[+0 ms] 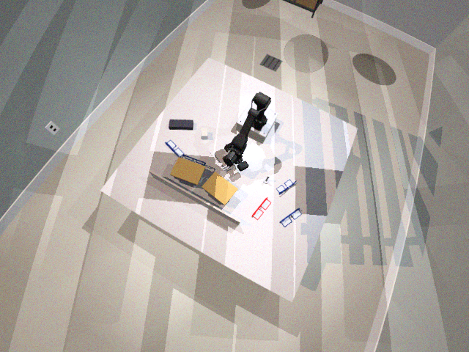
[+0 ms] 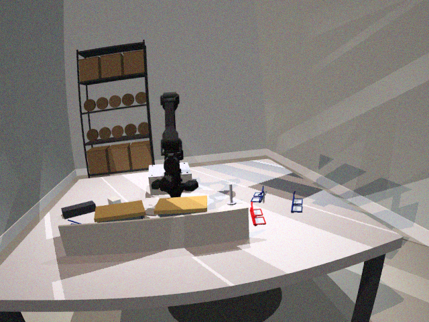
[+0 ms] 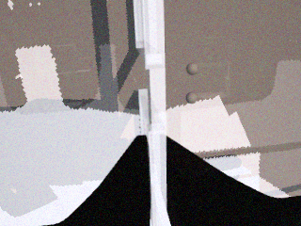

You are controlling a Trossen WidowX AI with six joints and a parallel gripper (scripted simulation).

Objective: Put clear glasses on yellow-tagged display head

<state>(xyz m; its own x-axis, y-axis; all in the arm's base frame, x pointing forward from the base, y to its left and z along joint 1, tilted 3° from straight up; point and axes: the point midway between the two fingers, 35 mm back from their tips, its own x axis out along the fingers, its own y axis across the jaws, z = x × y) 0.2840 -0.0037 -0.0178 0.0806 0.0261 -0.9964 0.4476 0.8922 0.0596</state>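
My gripper (image 1: 227,166) (image 2: 171,194) (image 3: 150,144) points down just behind two ochre-topped blocks, the left block (image 1: 187,170) (image 2: 119,210) and the right block (image 1: 219,188) (image 2: 179,204). It hangs behind the right block. It is shut on the clear glasses (image 3: 153,56), which show in the wrist view as a pale see-through strip running up from between the black fingers. In the top and exterior views the clear glasses are too faint to make out. I see no yellow tag in any view, and the head shapes under the ochre tops are hidden.
A long white panel (image 2: 152,232) stands in front of the blocks. Red glasses (image 1: 261,208) (image 2: 257,215) and blue glasses (image 1: 286,186) (image 1: 291,217) (image 1: 174,147) lie around. A small post (image 2: 230,194), a dark box (image 1: 180,123) and a white cube (image 1: 204,132) stand nearby.
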